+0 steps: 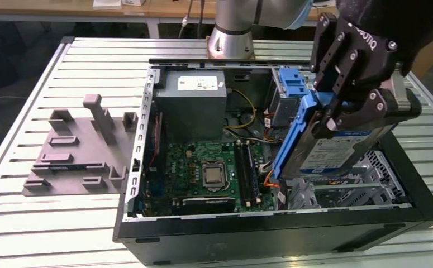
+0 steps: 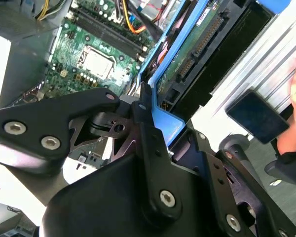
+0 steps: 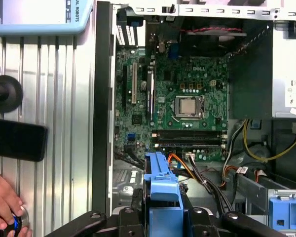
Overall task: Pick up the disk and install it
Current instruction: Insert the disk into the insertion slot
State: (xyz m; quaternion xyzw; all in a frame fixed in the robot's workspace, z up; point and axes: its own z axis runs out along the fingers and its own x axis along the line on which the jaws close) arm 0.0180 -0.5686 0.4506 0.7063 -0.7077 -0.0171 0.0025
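Pickup done: hand [image 1: 332, 121] is clamping the disk [image 1: 337, 149] by its blue carrier, holding it tilted on edge, raised over the open computer case [image 1: 276, 230] at the exterior view's right. Not yet seated; install pending.

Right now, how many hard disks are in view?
1: the disk, in its blue carrier, held by the gripper over the computer case at the exterior view's right. Others may be hidden.

Pale slatted metal table [image 1: 44, 234], dark floor [image 1: 8, 61] beside it — perhaps a wooden workbench [image 1: 164, 8] behind.
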